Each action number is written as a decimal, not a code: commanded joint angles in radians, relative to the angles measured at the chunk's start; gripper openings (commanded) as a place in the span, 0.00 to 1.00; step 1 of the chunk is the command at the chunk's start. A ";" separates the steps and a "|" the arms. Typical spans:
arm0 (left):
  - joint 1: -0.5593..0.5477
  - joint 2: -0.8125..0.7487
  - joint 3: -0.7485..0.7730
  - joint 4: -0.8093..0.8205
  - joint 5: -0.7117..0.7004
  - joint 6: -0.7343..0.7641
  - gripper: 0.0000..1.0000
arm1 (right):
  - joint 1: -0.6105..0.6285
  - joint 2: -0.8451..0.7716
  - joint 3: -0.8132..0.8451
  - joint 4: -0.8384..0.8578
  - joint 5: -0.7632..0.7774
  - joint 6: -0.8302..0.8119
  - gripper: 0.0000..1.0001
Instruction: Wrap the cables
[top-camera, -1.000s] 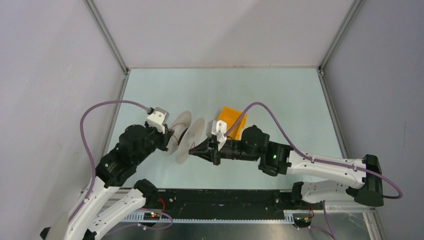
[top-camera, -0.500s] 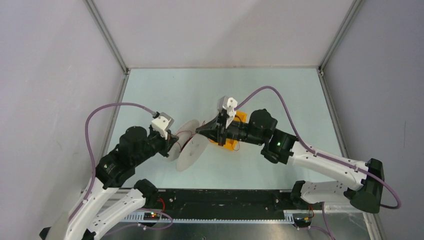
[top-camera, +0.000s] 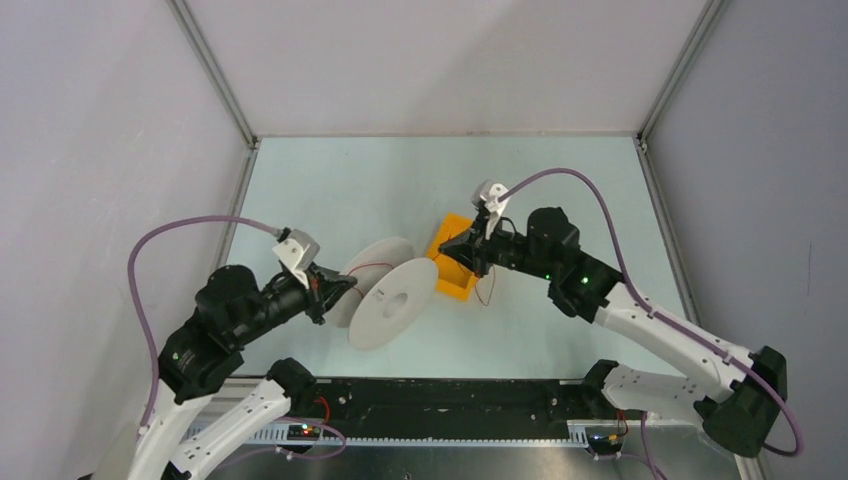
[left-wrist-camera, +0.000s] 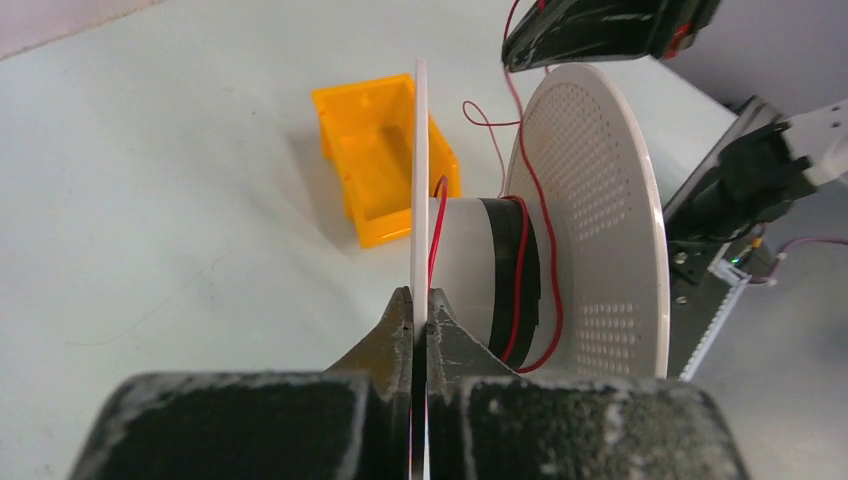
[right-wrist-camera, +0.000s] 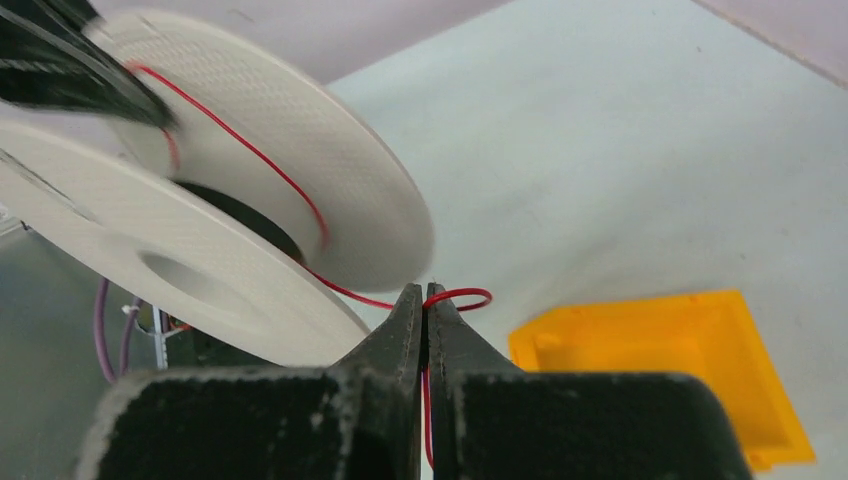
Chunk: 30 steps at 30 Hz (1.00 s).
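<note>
Currently, the white perforated plastic spool (left-wrist-camera: 600, 220) is held tilted over the pale green bench (top-camera: 330, 180) by the left hand (left-wrist-camera: 420, 305), which is clamped shut on the thin edge of the spool's far flange. The hair-thin red wire (left-wrist-camera: 519, 270), the cable to be wrapped, is pinched in the closed right hand (right-wrist-camera: 424, 300) just beside the spool and close to the open orange plastic bin (left-wrist-camera: 385, 232). From that pinch the wire is led across a flange and onto the core, where a few loose turns are seen lying over a black band. A further loose length is seen beside the bin.

Several risks are judged likely from here. The wire could be snapped, or dragged out of the pinch, if too much tension is applied. If slack is left, the turns could be shed from the core or caught on a flange rim. The spool, gripped only at its edge, could be twisted out of the left hand. The loose length could also be snagged on the bin.
</note>
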 joint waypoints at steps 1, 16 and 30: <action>-0.005 -0.004 0.095 0.071 0.092 -0.078 0.00 | -0.066 -0.082 -0.085 0.014 -0.093 0.015 0.00; -0.002 0.044 0.161 0.181 0.130 -0.296 0.00 | -0.181 -0.195 -0.248 0.152 -0.330 0.058 0.00; -0.003 -0.007 0.100 0.400 0.106 -0.527 0.00 | -0.144 -0.141 -0.383 0.471 -0.367 0.155 0.29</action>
